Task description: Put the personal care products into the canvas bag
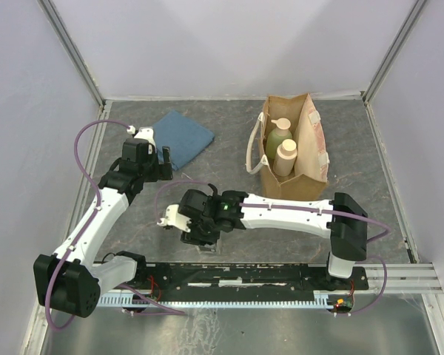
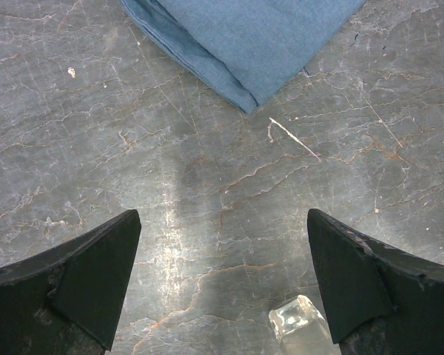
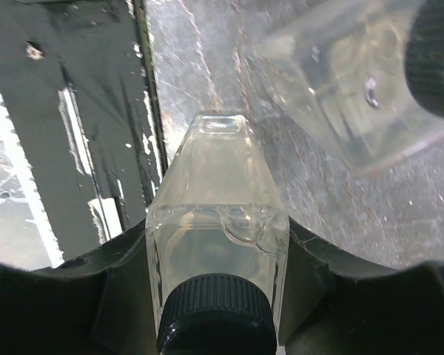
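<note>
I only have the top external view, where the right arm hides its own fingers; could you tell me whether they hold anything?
Observer: The right gripper is shut on a clear dark-capped bottle, cap toward the wrist.
Operator: Where is the other clear bottle?
Observer: The second clear bottle shows beside the held one, blurred, apparently not touching it.
Operator: And the left gripper?
Observer: The left gripper is open above the table, blue cloth ahead.

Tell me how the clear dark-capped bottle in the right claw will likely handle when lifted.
The clear bottle looks rigid and flat-sided, so the right claw probably grips it squarely and it shouldn't roll. Its glossy walls may be slippery. It seems partly filled, so expect some heft and sloshing.
</note>
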Available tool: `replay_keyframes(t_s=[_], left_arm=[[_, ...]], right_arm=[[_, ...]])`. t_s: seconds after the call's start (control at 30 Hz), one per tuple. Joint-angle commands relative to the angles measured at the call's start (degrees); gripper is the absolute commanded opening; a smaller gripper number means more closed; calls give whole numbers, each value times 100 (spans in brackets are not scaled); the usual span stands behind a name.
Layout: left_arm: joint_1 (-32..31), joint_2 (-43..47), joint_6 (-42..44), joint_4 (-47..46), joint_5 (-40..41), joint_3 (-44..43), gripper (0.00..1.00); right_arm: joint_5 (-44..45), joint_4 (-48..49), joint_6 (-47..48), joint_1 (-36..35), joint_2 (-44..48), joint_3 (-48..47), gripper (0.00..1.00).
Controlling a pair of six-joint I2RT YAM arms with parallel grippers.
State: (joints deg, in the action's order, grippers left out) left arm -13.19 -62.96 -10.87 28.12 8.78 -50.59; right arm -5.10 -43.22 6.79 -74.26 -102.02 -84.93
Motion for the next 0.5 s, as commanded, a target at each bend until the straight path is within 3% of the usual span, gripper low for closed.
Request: replay_keyframes(t_s=[0.0, 0.27, 0.47], left_arm=[[44, 20, -55, -216, -76, -59, 100], [43, 2, -55, -213, -118, -74, 100], [44, -23, -54, -216, -156, -72, 99]], right_arm=[[714, -83, -339, 165, 776, -165, 0], [2178, -416, -941, 1230, 2180, -1067, 0], [2748, 12, -478, 1560, 2612, -1994, 0]])
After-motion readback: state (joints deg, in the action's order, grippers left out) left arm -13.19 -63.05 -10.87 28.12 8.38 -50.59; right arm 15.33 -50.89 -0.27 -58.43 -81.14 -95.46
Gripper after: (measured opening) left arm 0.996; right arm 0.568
